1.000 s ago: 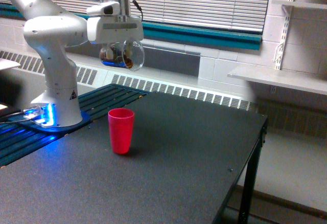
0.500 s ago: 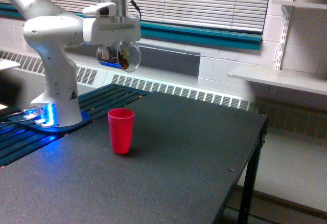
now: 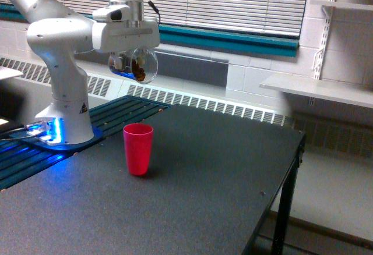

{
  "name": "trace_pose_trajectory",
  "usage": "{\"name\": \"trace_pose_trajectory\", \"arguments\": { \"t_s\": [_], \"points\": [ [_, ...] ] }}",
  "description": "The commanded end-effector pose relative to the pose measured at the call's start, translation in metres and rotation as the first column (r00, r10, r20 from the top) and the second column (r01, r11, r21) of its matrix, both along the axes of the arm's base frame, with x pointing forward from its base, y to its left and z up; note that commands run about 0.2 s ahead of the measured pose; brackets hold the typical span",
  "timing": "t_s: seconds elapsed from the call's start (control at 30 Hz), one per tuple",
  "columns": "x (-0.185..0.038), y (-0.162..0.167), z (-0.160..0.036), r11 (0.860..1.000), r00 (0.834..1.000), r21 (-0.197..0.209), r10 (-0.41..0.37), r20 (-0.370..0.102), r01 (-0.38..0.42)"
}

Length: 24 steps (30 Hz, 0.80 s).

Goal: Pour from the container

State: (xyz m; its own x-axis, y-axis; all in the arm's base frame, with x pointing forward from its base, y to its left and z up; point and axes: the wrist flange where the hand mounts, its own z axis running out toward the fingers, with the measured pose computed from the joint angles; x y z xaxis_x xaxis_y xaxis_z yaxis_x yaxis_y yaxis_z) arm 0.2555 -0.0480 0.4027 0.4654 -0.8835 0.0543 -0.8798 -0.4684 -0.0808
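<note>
The container point(image 3: 141, 67) is a small clear cup with brown bits inside, lying tilted on its side with its mouth toward the exterior view's right. My gripper point(image 3: 129, 63) is shut on it, under the white hand of the arm. It hangs well above the table, a little up and left of a red plastic cup point(image 3: 138, 148). That red cup stands upright on the dark table point(image 3: 192, 185), its mouth open. The fingertips are mostly hidden behind the clear cup.
The arm's white base point(image 3: 65, 112) stands at the table's left with a blue glow beside it. A radiator grille and window blinds run along the back wall. White shelves point(image 3: 317, 89) hang at the right. The table's right edge drops off near a black leg point(image 3: 282, 220).
The gripper with the clear cup has drifted slightly left and up over the last second, and the cup has turned a little more; the red cup has stayed put.
</note>
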Motion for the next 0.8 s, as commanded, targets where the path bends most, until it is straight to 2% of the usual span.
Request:
{"name": "trace_pose_trajectory", "arguments": {
  "t_s": [0.03,0.5,0.8],
  "points": [
    [-0.006,-0.002,-0.017,1.0,0.999,0.012,-0.026,-0.046,0.027],
    [-0.007,-0.01,-0.028,0.998,0.995,0.03,-0.043,-0.088,0.046],
    [-0.007,-0.012,-0.035,0.999,0.992,0.025,-0.042,-0.118,0.045]
  ]
}}
